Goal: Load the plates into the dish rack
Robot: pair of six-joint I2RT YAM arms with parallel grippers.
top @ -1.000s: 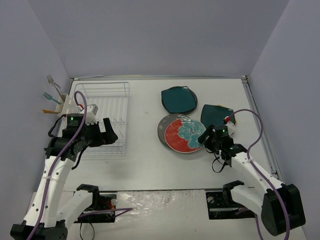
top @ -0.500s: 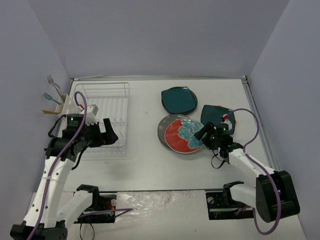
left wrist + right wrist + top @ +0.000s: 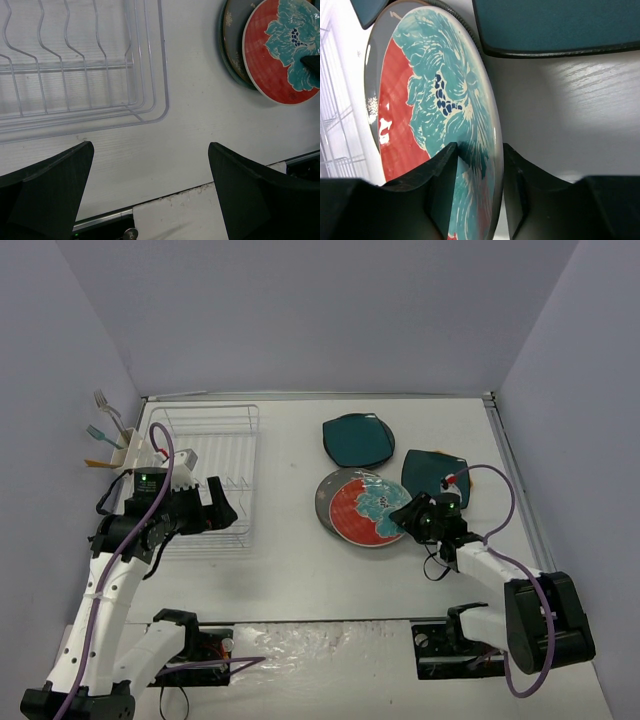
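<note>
Sliding leftward since a second ago, right gripper [image 3: 408, 516] was closing on the red plate [image 3: 360, 512] rim, centre frame on the desk [image 3: 290, 570]; left gripper [image 3: 151, 145] hung spread over the dish rack [image 3: 215, 450] corner, frame left.

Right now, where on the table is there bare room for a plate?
Bare: the strip between the dish rack and the red flowered plate, and the near edge before it. Crowded: around the right gripper, by the teal plates.

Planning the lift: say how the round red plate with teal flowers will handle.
Likely rigid and breakable: the round red plate with teal flowers looks glazed ceramic. Its glossy face may slip in the right gripper, which straddles only its rim.
</note>
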